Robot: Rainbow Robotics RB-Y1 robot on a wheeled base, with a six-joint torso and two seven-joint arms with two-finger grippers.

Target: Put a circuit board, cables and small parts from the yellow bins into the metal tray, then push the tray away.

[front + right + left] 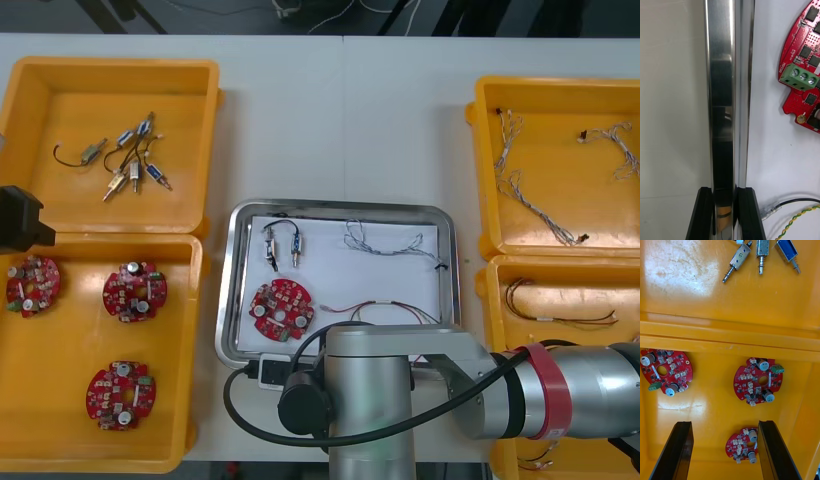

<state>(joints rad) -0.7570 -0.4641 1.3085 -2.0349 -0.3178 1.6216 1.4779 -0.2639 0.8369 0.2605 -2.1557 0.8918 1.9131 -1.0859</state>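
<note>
Tray (340, 206), gripped by right fingers (700, 217), holds board (282, 307), cables (385, 240), small metal parts (283, 243).

The tray (230, 290) is polished metal with a mirror-bright rim, and inside it lies a matt white, paper-like sheet. The bins (90, 110) are glossy yellow plastic, scuffed where light glares. The circuit boards (282, 305) have bumpy red faces. The small parts (137, 170) are bare shiny metal. The counter (340, 120) is smooth and matt.
</note>
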